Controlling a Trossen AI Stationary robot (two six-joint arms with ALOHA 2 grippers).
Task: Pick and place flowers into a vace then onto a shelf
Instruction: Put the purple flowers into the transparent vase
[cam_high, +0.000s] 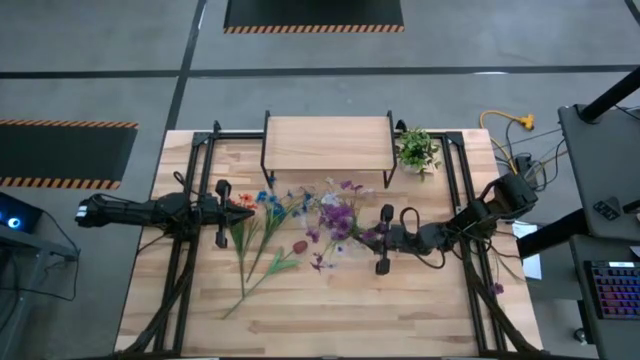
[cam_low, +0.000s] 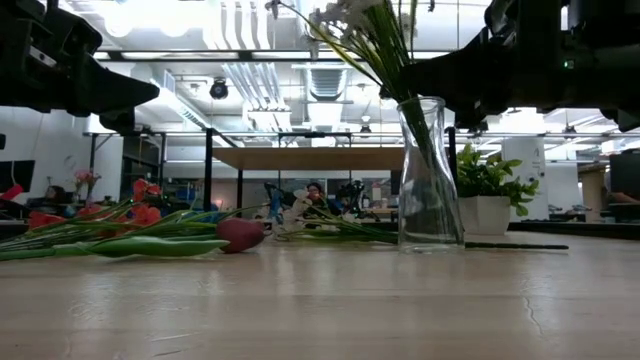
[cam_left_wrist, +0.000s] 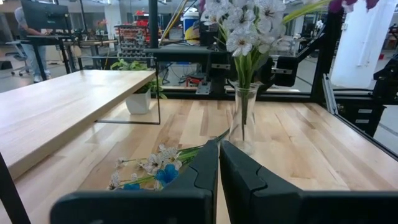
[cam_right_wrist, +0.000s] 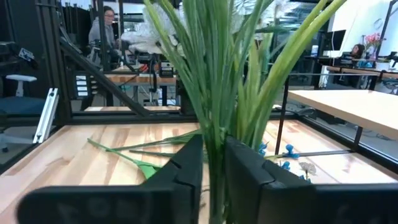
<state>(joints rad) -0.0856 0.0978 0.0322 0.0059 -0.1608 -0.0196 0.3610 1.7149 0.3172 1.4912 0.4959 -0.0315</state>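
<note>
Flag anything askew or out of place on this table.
Several flowers lie loose and fanned across the tabletop rather than in the vase, which stands upright holding a leaning bunch. The right end effector has stems between its fingers. Nothing looks spilled or broken.

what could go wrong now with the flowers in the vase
The right gripper pinches stems standing in the narrow vase; pulling away before it lets go fully could tip the vase or drag stems out. The tall white blossoms make it top-heavy. Loose flowers lying beside it could snag the left gripper.
</note>
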